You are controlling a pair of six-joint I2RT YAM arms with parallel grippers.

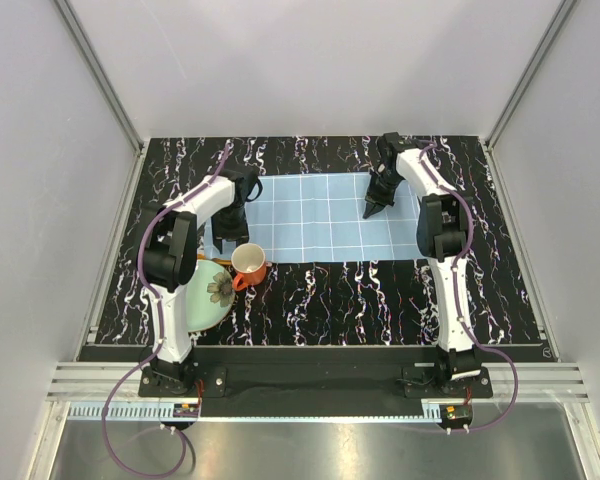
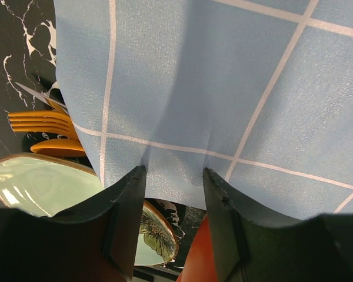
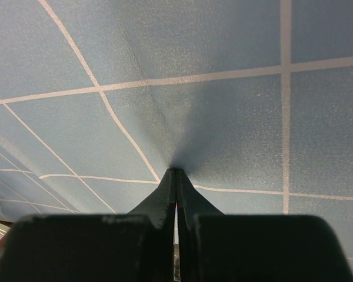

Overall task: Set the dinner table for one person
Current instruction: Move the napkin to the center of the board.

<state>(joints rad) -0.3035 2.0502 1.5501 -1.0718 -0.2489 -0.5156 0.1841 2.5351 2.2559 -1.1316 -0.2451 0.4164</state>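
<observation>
The dinner table [image 1: 380,300] is a wide rectangular slab, glossy black streaked with white marble veins, and it fills the floor between the grey walls. A light blue placemat [image 1: 320,215] with a white grid lies along the middle of its far edge. The right gripper [image 3: 176,171] is closed tight, pinching the mat into creases near its right end. The left gripper [image 2: 173,176] stands half spread over the mat's left edge. A pale green plate [image 1: 205,300] and an orange cup [image 1: 248,262] sit toward the near left corner.
</observation>
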